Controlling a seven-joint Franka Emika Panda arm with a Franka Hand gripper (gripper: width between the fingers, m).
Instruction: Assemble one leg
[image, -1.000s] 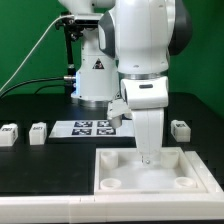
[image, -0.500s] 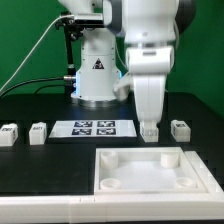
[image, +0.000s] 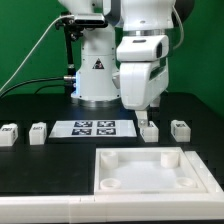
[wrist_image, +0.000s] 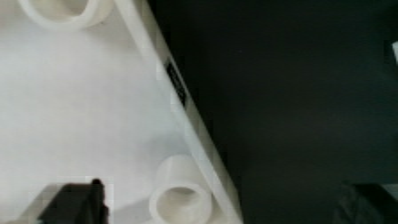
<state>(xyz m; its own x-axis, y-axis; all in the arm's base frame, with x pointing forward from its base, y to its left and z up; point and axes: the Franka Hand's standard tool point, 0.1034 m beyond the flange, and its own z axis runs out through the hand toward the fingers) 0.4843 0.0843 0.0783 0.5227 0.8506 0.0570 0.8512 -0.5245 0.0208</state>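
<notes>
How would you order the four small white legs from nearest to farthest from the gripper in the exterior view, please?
1. The middle leg, just below the gripper.
2. The right leg, on the view's right.
3. The inner left leg, beyond the marker board.
4. The outer left leg, at the left edge.

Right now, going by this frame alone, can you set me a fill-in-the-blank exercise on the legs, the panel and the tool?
1. The number of loose legs standing on the black table is ___.
2. The corner sockets of the white panel hold ___ legs.
3. The tool hangs over the leg second from the exterior view's ___.

Missing words: four; no; right.
</notes>
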